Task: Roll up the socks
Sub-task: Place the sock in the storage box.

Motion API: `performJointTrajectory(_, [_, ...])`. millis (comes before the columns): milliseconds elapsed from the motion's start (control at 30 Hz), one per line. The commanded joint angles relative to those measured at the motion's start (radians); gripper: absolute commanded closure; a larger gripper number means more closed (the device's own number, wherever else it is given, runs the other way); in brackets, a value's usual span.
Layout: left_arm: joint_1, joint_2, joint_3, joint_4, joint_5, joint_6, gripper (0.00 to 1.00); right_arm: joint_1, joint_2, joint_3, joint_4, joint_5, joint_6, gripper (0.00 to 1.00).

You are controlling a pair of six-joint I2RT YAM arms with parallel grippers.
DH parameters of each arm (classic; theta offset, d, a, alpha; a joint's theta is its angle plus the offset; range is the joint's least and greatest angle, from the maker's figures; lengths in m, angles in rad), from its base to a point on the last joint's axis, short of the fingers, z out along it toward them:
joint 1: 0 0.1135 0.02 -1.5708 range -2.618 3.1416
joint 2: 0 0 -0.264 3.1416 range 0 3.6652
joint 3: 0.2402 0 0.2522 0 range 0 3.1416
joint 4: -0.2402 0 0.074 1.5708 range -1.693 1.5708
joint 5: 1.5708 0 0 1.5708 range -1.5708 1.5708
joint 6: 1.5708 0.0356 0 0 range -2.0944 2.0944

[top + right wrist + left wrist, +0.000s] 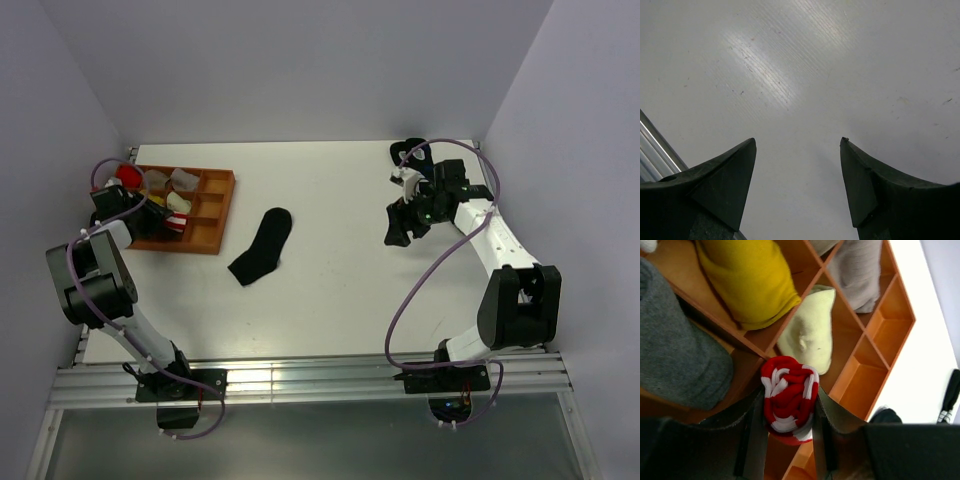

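Left gripper [790, 412] pinches rolled striped sock [789, 385] over tray [872, 347]; I see right gripper [798, 140] wide, empty, above white table [790, 60]; black sock [263, 246] between, diagonal.

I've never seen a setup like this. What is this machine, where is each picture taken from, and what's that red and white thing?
It is two robot arms, left arm and right arm, bolted at the near edge of a white table. The wide picture comes from a fixed camera above and behind them. The other two come from a camera on each wrist, looking past that arm's fingers. A black sock lies flat mid-table. An orange tray on the left holds rolled sock bundles. The left fingers grip a rolled red-and-white striped sock over that tray. The right fingers stand open, empty, above the table.
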Motion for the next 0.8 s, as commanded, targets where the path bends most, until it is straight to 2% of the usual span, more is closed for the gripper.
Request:
performJointTrajectory(0, [0.006,0.047,0.026,-0.179,-0.041,0.094,1.0,-0.008,-0.015,-0.015,0.026,-0.016,-0.021,0.25])
performJointTrajectory(333, [0.005,0.085,0.1,-0.354,-0.164,0.189,1.0,-0.008,-0.018,-0.019,0.031,-0.022,-0.021,0.26])
performJointTrajectory(767, [-0.066,0.128,0.14,-0.422,-0.336,0.211,1.0,-0.006,-0.024,-0.018,0.031,-0.033,-0.017,0.26])
